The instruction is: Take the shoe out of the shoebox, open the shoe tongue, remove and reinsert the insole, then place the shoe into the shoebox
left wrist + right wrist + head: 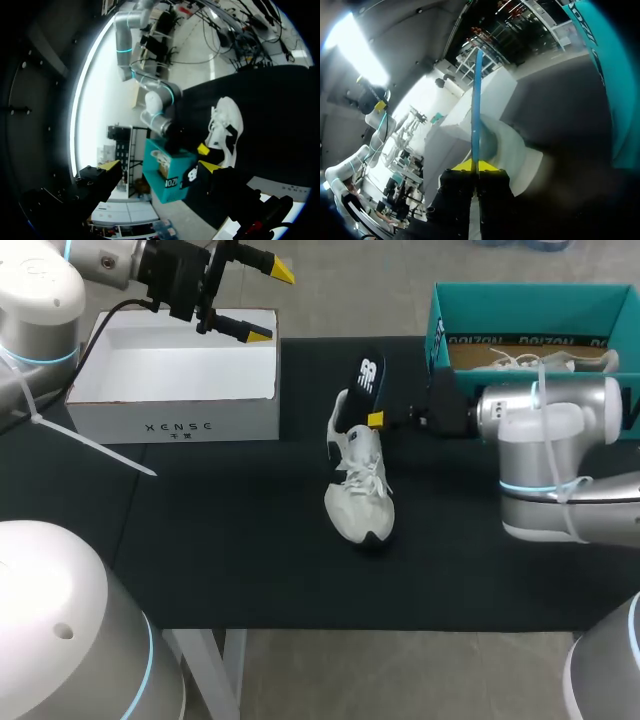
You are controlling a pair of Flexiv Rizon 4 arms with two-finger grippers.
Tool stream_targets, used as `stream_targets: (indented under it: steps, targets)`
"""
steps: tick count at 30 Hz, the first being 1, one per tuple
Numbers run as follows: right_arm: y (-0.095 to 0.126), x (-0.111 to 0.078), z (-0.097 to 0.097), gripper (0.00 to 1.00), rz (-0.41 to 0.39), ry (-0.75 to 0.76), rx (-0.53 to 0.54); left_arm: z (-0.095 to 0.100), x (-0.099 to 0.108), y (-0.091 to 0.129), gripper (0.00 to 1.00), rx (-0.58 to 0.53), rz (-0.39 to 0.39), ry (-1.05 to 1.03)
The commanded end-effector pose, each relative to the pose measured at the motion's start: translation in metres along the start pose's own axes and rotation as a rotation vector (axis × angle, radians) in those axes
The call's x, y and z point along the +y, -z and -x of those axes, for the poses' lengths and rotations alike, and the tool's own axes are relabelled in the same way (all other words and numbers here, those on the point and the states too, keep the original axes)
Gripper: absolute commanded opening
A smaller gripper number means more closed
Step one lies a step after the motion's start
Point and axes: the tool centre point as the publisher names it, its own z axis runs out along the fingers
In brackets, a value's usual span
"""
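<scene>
Insole (368, 378) pinched in right gripper (476, 167) at shoe (360, 490) heel; I'd line it up with the opening; left gripper (272, 303) wide

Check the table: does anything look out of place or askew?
Only the insole: it stands tilted up at the heel of the shoe, pinched by the right end effector, as expected mid-removal. The shoe sits upright; nothing looks spilled or damaged.

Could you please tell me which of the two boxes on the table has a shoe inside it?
The teal shoebox: a white shoe lies inside it. The white box, which is also open-topped, shows only its bare white floor.
</scene>
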Motion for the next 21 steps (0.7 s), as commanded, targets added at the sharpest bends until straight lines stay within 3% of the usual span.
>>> stream_targets:
  steps: [1, 8, 21]
  targets:
    - [0.004, 0.006, -0.006, 0.29, 0.003, 0.012, -0.012, 0.001, 0.0, 0.001, 1.0, 0.005, -0.002, -0.001]
    - [0.003, 0.022, -0.006, 0.33, -0.007, 0.047, -0.016, 0.001, 0.0, 0.001, 1.0, 0.005, -0.002, -0.001]
    - [0.006, 0.043, 0.007, 0.31, -0.019, 0.079, -0.033, 0.001, 0.0, 0.001, 1.0, 0.005, -0.002, -0.001]
